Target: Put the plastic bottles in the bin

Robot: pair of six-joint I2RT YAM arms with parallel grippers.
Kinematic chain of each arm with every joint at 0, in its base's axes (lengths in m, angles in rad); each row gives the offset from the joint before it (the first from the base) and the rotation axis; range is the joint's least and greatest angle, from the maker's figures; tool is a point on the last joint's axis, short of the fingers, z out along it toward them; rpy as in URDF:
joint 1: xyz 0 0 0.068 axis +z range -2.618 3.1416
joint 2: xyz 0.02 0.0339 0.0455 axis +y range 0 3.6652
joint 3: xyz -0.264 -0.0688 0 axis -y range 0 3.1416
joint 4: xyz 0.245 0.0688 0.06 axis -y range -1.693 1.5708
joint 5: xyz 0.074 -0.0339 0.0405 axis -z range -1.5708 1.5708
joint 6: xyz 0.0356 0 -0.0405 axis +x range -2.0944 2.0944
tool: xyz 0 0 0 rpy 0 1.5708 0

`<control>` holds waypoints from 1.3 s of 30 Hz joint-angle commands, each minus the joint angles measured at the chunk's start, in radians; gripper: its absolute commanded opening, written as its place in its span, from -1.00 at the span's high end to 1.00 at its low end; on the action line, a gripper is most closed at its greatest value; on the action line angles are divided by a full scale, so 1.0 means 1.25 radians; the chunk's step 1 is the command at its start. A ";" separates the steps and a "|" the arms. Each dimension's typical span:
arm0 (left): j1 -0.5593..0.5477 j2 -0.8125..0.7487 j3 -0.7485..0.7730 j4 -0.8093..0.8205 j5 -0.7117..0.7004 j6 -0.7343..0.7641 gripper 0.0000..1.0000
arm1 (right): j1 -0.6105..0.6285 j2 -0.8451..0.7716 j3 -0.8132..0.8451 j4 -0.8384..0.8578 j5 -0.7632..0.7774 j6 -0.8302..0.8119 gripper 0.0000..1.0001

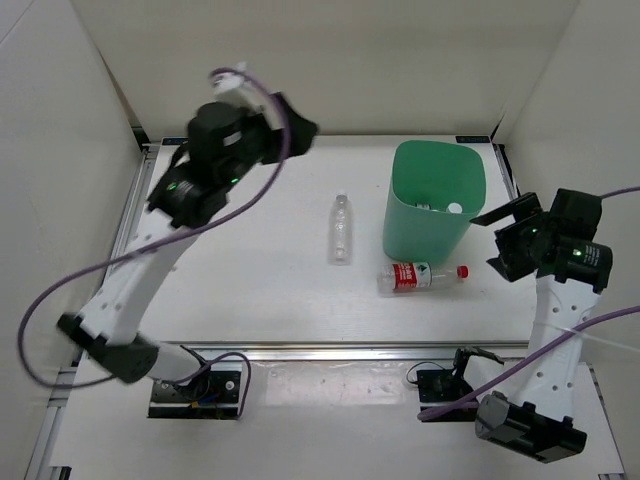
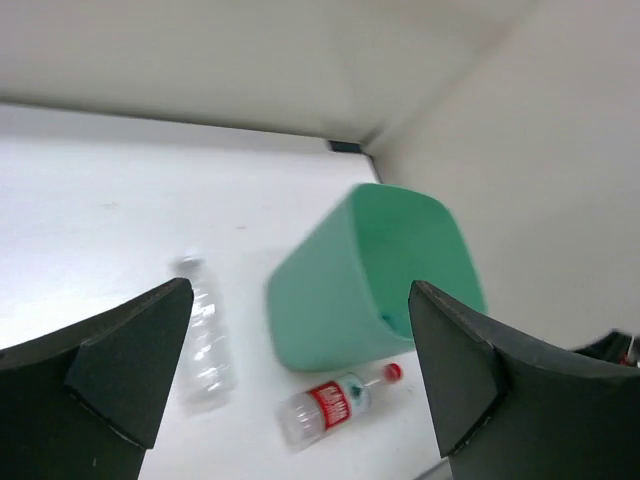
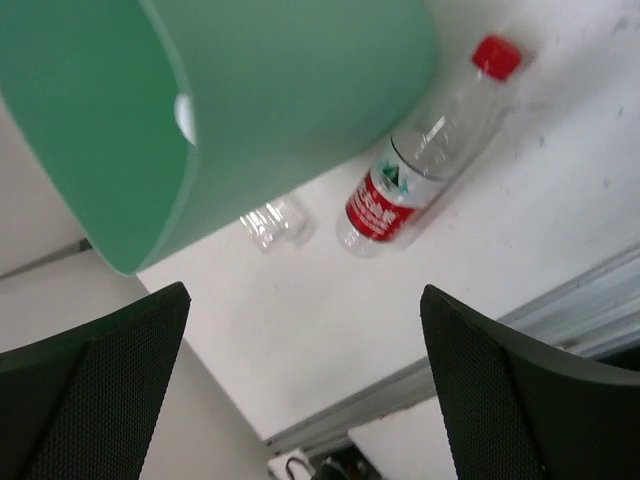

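Honestly no actual text I can read anywhere here. Closest thing is the label on the red-capped bottle [image 3: 425, 150] lying on the counter [image 1: 250, 290]: a red wrap with a white band on top, and on that band a little green emblem, kinda triangular like a mountain peak. There are pale marks on the red part that might be lettering, but they're way too blurry from the right wrist, and overhead they're just white smudges on the red

Left arm [image 1: 140, 280] is raised and stretched toward the far side, left gripper [image 1: 292, 130] with jaws spread wide, nothing between them. Right arm [image 1: 555, 335] stands upright, right gripper [image 1: 498, 238] facing inward, also gaping and empty.
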 commanded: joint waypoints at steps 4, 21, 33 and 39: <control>0.087 -0.120 -0.235 -0.158 -0.069 -0.055 -1.00 | -0.027 -0.059 -0.159 0.020 -0.139 0.115 -1.00; 0.103 -0.110 -0.356 -0.285 -0.026 -0.067 -1.00 | 0.019 0.116 -0.471 0.286 -0.142 0.184 -1.00; 0.103 -0.074 -0.356 -0.319 -0.010 -0.047 -1.00 | 0.099 0.375 -0.453 0.401 -0.088 0.205 -1.00; 0.103 -0.059 -0.356 -0.319 -0.002 -0.047 -1.00 | 0.106 0.476 -0.419 0.374 -0.095 0.174 -0.29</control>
